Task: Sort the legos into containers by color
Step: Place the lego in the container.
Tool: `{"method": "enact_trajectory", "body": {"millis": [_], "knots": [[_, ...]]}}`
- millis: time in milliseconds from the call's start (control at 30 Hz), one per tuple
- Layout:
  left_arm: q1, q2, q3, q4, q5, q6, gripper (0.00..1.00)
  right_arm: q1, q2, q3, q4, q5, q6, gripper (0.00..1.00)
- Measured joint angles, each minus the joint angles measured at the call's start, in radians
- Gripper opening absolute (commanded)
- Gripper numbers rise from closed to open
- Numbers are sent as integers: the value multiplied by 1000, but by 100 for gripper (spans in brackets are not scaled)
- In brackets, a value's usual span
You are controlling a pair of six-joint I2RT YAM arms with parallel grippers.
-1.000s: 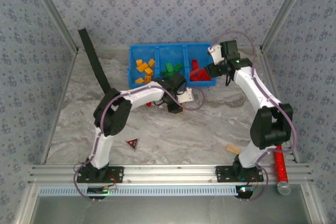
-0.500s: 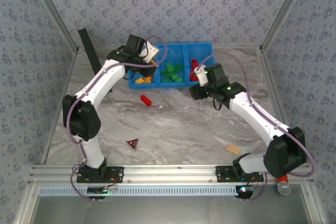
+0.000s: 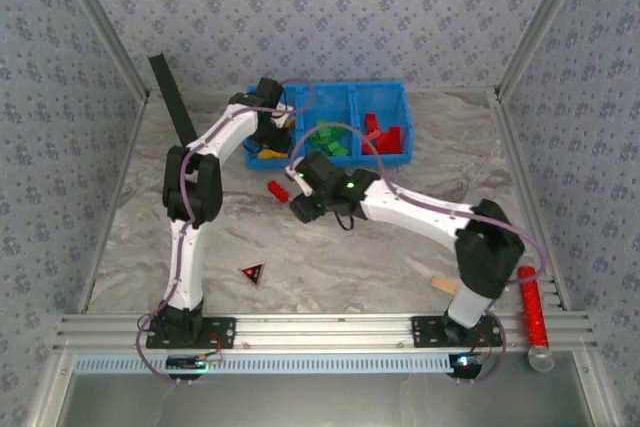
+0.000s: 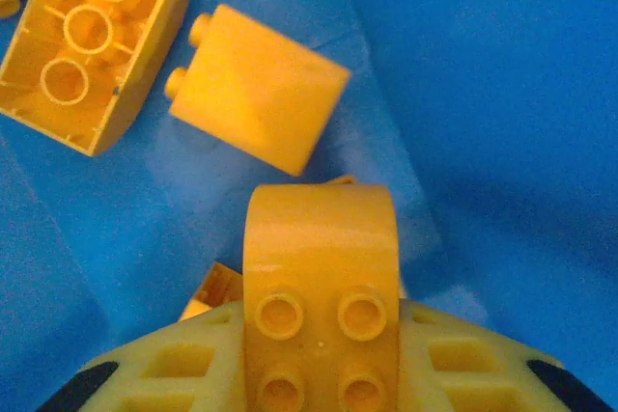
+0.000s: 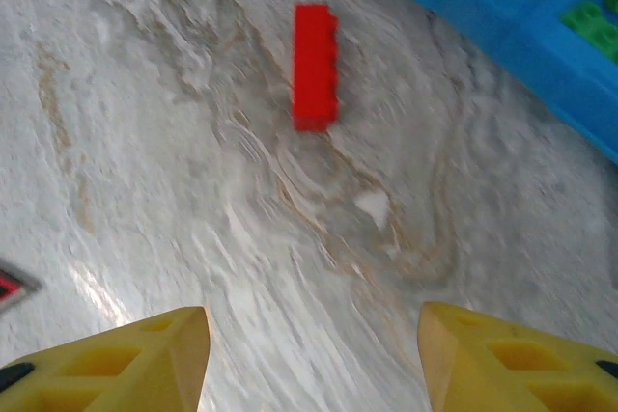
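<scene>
The left jaws are clenched on an orange arched brick [image 4: 319, 238]. Its studs face the wrist camera and its rounded end sticks out ahead of the yellow fingers [image 4: 183, 378]. Just beyond that end a square orange brick [image 4: 259, 115] lies on its side, close but apart. Further out, to the left of the jaws, a longer orange brick [image 4: 92, 45] lies with its hollow underside up. All of this is over the blue floor of the bin [image 4: 502, 94]. Seen from above, these jaws hang in the bin's left compartment.

The right jaws are released. Their two fingers [image 5: 106, 359] stand wide apart with nothing between them, and only the bare marbled bench [image 5: 193, 142] lies below. Ahead of them, roughly on the middle line of the gap, a red brick [image 5: 315, 67] lies flat on the bench, its long side pointing away from the jaws. Beyond it and to the right runs the near wall of the bin, with a green brick [image 5: 594, 26] inside. From above, the red brick lies near the bin's front wall without touching it. Past these jaws, green bricks [image 3: 325, 139] lie in the middle compartment and red bricks [image 3: 380, 132] in the right one. Behind the jaws, toward the arm bases, a dark red-edged triangle [image 3: 253, 272] lies on the bench, well apart.
</scene>
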Motion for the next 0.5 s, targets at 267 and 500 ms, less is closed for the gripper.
{"method": "enact_trajectory", "body": {"millis": [267, 500], "knots": [[32, -8, 15, -12, 15, -16, 56, 27, 245, 214, 2, 0, 1, 62], [68, -103, -13, -3, 80, -27, 62, 27, 365, 315, -25, 8, 30, 62]]}}
